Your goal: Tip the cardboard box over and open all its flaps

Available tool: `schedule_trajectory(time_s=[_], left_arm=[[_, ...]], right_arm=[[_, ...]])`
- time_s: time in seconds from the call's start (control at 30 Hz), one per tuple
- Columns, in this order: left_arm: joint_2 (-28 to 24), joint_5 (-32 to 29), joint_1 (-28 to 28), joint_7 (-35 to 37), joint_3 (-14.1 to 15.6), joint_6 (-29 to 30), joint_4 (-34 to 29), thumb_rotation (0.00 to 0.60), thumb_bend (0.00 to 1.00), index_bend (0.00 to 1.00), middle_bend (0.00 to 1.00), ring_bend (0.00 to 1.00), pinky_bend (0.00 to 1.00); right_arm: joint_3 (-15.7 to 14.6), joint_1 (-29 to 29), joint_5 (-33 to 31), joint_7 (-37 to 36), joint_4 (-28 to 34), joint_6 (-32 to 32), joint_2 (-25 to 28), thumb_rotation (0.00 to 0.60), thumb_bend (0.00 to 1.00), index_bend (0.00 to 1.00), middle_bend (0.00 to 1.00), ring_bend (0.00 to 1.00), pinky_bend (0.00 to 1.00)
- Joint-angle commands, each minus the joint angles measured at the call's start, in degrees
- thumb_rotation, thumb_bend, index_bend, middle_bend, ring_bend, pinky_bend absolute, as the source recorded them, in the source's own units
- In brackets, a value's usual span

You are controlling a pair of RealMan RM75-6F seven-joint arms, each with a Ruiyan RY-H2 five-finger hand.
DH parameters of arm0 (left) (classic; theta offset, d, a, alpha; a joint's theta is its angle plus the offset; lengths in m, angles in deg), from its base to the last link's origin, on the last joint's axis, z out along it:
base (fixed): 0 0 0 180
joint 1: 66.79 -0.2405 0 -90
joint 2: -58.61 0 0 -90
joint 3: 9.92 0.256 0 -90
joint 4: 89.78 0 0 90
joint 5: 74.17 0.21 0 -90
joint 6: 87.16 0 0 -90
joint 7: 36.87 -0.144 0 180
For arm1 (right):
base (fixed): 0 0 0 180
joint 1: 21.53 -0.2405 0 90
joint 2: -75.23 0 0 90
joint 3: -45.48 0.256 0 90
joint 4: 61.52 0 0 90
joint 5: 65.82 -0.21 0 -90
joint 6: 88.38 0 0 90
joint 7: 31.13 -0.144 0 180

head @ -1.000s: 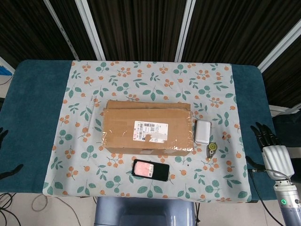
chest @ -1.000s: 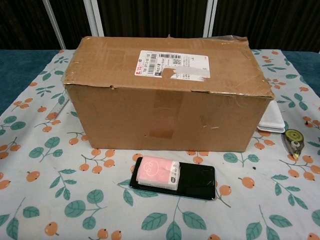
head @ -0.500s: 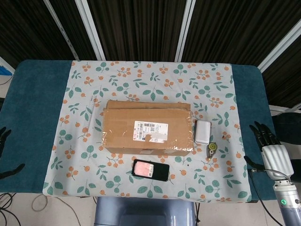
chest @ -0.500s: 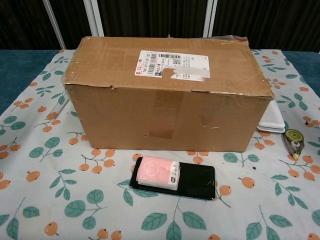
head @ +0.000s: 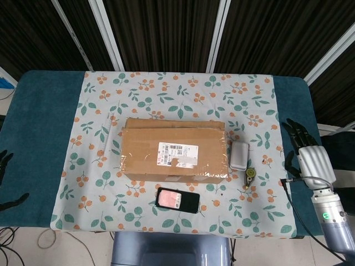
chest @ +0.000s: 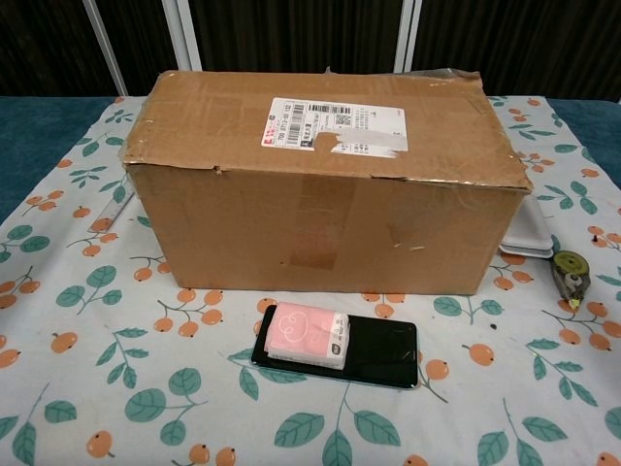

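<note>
Cardboard box (head: 175,154) sits untipped at frame centre, both empty, spread-fingered hands, right (head: 307,154) and left (head: 4,166), at the frame edges, so rolling it forward could crush the phone (head: 177,200) or shove the white case (head: 239,155) touching its right side.

Phone (chest: 374,353), pink tissue pack (chest: 303,335), white case (head: 239,155), tape dispenser (head: 250,176)

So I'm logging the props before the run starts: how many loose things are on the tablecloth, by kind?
Cardboard box: 1
Black phone: 1
Pink tissue pack, lying on the phone: 1
White case right of the box: 1
Correction tape dispenser: 1
Clear ruler left of the box: 1
Total: 6
</note>
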Motion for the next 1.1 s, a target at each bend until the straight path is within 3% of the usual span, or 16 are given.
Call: schedule_trajectory(time_s=[0.03,0.17,0.4,0.7,1.1], left_arm=[[0.0,-0.1,0.0,-0.4,0.0,-0.1,0.0,0.600,0.05,0.00,0.00,0.00,0.00],[0.1,-0.7,0.1,-0.8,-0.1,-0.4,-0.1,0.600,0.05,0.00,0.00,0.00,0.00],[0.1,-1.7,0.4,-1.5,-0.3,-1.5,-0.7,0.600,0.05,0.00,0.00,0.00,0.00],[-0.1,-3.2,0.8,-1.6,-0.6,-2.9,-1.2,0.600,0.05,0.00,0.00,0.00,0.00],[-0.4,-3.4,1.0,-0.9,-0.6,-3.4,-1.5,0.600,0.05,0.00,0.00,0.00,0.00]], right_arm=[[4.5,-5.5,-6.1,1.5,2.3,6.2,1.3,0.600,1.00,0.07,0.09,0.10,0.24],[7.4,-11.1,-12.9,3.5,2.1,13.1,1.2,0.600,1.00,0.09,0.12,0.12,0.25],[9.1,-19.4,-19.6,7.5,-2.7,20.3,-2.8,0.600,1.00,0.25,0.26,0.26,0.32],[8.7,-28.0,-25.5,11.9,-11.3,25.3,-11.2,0.600,1.00,0.28,0.27,0.28,0.33],[6.3,-31.2,-28.6,15.7,-13.8,24.6,-15.8,0.600,1.00,0.37,0.37,0.38,0.38]])
